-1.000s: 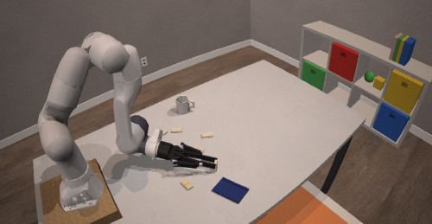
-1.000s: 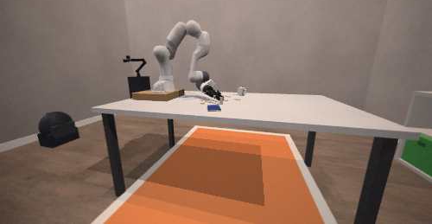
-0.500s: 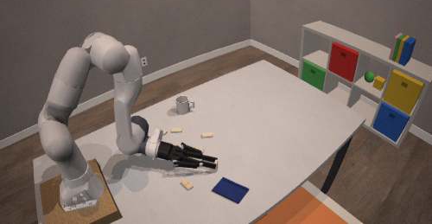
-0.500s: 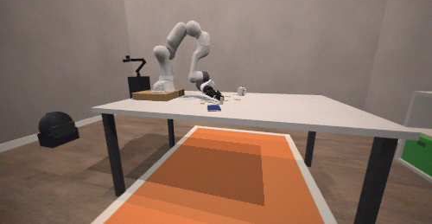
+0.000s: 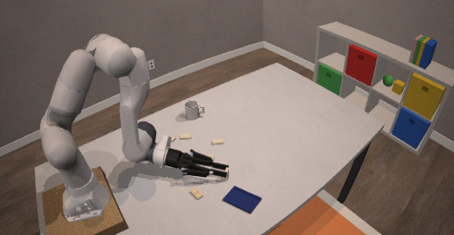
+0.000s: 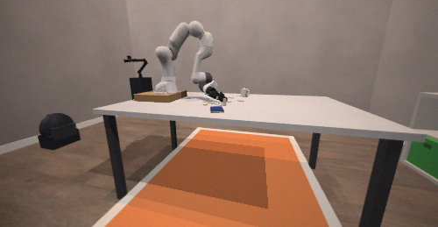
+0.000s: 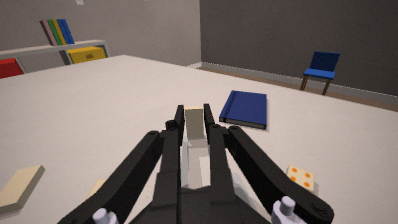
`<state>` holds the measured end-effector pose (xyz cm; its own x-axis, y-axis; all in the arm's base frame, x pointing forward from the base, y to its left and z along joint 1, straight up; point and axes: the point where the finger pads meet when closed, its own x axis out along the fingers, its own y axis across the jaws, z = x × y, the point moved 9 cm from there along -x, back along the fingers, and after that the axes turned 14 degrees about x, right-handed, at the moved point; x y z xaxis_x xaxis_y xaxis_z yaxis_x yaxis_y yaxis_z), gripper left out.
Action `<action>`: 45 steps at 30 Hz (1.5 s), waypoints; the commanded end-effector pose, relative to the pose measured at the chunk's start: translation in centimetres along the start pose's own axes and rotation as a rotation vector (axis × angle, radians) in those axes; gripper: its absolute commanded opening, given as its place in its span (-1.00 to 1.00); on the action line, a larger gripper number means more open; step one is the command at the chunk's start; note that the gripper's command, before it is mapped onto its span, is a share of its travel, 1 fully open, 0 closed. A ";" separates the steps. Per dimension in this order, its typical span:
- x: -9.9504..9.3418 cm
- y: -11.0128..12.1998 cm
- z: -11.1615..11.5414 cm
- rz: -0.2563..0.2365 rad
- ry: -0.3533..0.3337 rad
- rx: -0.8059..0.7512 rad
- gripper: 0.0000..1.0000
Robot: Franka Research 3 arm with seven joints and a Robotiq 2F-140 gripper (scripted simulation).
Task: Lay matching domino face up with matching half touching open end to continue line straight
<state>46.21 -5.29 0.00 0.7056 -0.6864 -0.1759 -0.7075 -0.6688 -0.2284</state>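
Observation:
My gripper (image 5: 223,171) lies low and nearly level over the table, its fingertips just above the surface. A plain cream domino (image 7: 194,121) stands upright on the table between the fingertips. The fingers stand slightly parted around it, with a thin gap on each side. A face-up domino with orange pips (image 7: 300,177) lies to the right of the gripper; it also shows in the top view (image 5: 196,193). Two cream dominoes (image 5: 185,136) (image 5: 218,141) lie behind the gripper. Another cream domino (image 7: 20,184) lies at the left in the wrist view. The gripper hides part of the domino line.
A blue book (image 5: 241,199) lies flat just beyond the fingertips, also in the wrist view (image 7: 245,108). A grey mug (image 5: 192,110) stands further back. A shelf with coloured bins (image 5: 381,81) stands right of the table. The arm's base sits on a cork mat (image 5: 77,206).

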 end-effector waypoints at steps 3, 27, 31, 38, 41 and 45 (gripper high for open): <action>0.1 0.0 0.1 -0.002 -0.002 0.003 -0.34; 0.1 0.0 0.1 -0.002 -0.002 0.003 -0.34; -0.3 0.0 -0.1 -0.002 -0.002 0.003 -0.34; -1.7 -0.2 -0.9 -0.002 -0.002 0.003 -0.34; -2.9 -0.4 -1.6 -0.002 -0.002 0.003 -0.34; -4.5 -0.6 -2.5 -0.002 -0.002 0.003 -0.34</action>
<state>44.09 -3.02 2.51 0.7123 -0.6783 -0.1803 -0.7007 -0.6726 -0.2378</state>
